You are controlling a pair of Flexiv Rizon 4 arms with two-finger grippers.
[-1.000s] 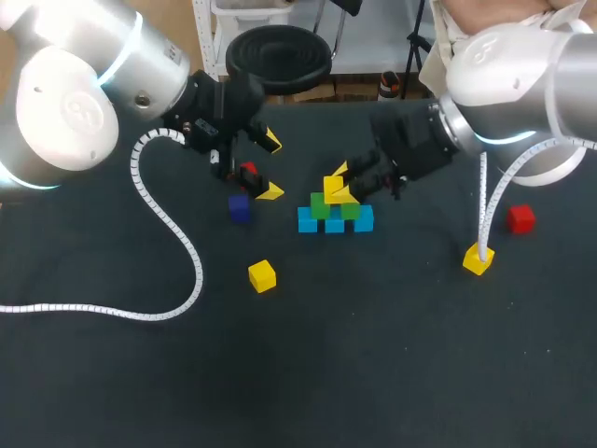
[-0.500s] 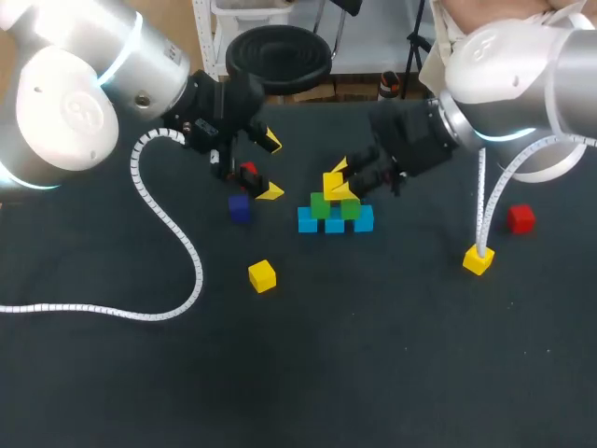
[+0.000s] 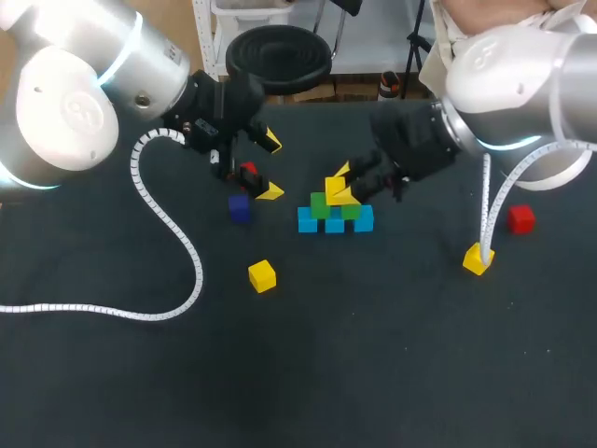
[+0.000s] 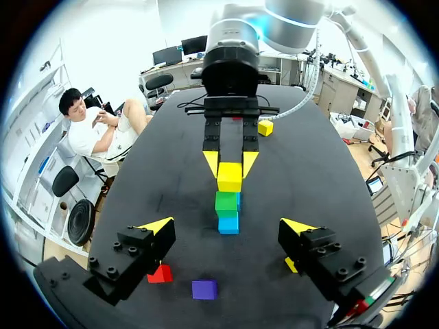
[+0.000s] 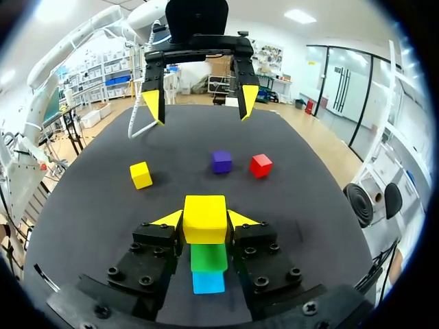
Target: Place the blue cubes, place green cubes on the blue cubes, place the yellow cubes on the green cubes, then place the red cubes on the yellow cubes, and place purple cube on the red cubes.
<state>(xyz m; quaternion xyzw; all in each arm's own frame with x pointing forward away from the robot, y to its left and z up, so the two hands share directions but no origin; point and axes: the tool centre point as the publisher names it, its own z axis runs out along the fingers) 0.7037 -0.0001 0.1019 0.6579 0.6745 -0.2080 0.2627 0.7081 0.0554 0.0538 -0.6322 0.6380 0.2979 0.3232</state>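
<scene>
Mid-table, a row of blue cubes (image 3: 334, 224) carries two green cubes (image 3: 320, 205). My right gripper (image 3: 340, 184) is shut on a yellow cube (image 3: 332, 186) directly over the green ones; whether it touches them I cannot tell. In the right wrist view that yellow cube (image 5: 204, 218) sits between the fingers, with a green cube (image 5: 208, 257) and a blue cube (image 5: 207, 282) under it. My left gripper (image 3: 270, 166) stands open and empty left of the stack, over a red cube (image 3: 248, 170) and near the purple cube (image 3: 240, 209). From the left wrist view, the red cube (image 4: 160, 274) and purple cube (image 4: 204, 289) lie below its fingers.
One loose yellow cube (image 3: 262, 275) lies in front of the stack to the left. Another yellow cube (image 3: 478, 259) and a second red cube (image 3: 520, 218) lie at the right, the yellow one under my right arm's white cable. My left arm's cable (image 3: 177, 238) trails across the left side.
My right arm has shifted slightly and its cable has swung a little. The held yellow cube has shifted slightly with the arm; the other cubes stay where they were.
</scene>
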